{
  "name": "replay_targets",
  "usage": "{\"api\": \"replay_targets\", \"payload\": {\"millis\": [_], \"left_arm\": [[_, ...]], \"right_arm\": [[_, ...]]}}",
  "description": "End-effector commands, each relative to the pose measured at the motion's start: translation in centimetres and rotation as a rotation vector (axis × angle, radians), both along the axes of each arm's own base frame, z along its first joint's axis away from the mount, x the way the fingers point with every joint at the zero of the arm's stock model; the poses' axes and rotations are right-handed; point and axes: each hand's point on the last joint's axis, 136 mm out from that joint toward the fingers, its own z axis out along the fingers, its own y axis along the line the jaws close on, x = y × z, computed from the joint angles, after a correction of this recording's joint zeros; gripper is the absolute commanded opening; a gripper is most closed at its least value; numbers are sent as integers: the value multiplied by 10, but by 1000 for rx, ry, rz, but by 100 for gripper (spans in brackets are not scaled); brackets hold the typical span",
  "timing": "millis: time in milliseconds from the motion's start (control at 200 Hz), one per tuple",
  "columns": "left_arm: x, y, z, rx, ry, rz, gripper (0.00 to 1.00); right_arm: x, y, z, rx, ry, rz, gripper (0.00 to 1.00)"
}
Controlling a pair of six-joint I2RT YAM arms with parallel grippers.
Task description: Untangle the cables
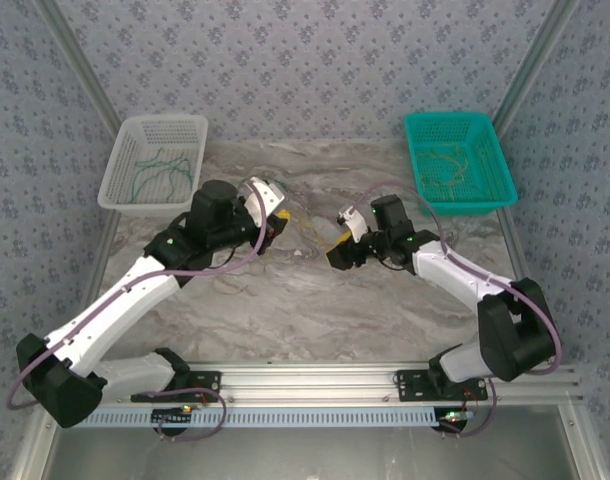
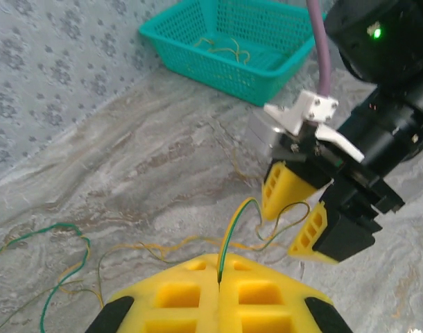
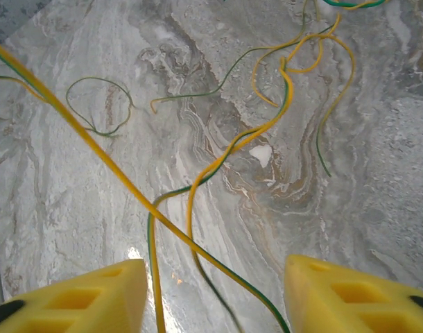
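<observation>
The cables [image 3: 229, 149] are thin green-and-yellow strands in loose loops on the marble table [image 1: 285, 300]. My left gripper [image 2: 219, 263] is shut on one green-and-yellow cable [image 2: 232, 225], which rises out of the jaw seam and arcs toward my right gripper [image 2: 300, 211]. In the top view the left gripper [image 1: 275, 215] and right gripper [image 1: 337, 252] face each other over the tangle [image 1: 303, 235]. In the right wrist view the right gripper [image 3: 215, 305] is open, its yellow fingers [image 3: 73, 298] wide apart, with three strands crossing the gap above the table.
A white basket [image 1: 153, 195] at the back left holds green strands. A teal basket [image 1: 460, 200] at the back right holds yellowish ones, and the teal basket [image 2: 197, 66] also appears behind the right arm. More loose cable [image 2: 59, 243] trails left of my left gripper.
</observation>
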Motion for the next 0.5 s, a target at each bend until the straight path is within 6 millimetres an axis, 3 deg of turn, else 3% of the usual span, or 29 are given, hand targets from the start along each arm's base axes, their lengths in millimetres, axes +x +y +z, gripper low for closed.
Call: {"api": "replay_targets", "payload": {"millis": [0,60,105,125,175,200,495], "left_arm": [[8,9,11,-49,-37,63,0],[10,15,14,-67,-55,91,0],[12,20,18,-86,-70,116,0],[13,22,19,-93,-74,126,0],[13,24,23,-111,-85,135,0],[13,25,24,-116,-88,139,0],[19,29,30,-156,-88,182,0]], "right_arm": [[0,3,5,43,-14,33,41],[2,3,1,34,-8,26,28],[1,3,1,38,-4,31,28],[1,4,0,42,-4,36,31],[1,6,-1,44,-8,31,55],[2,6,-1,44,-12,24,59],[-13,18,-6,133,-27,80,71]]}}
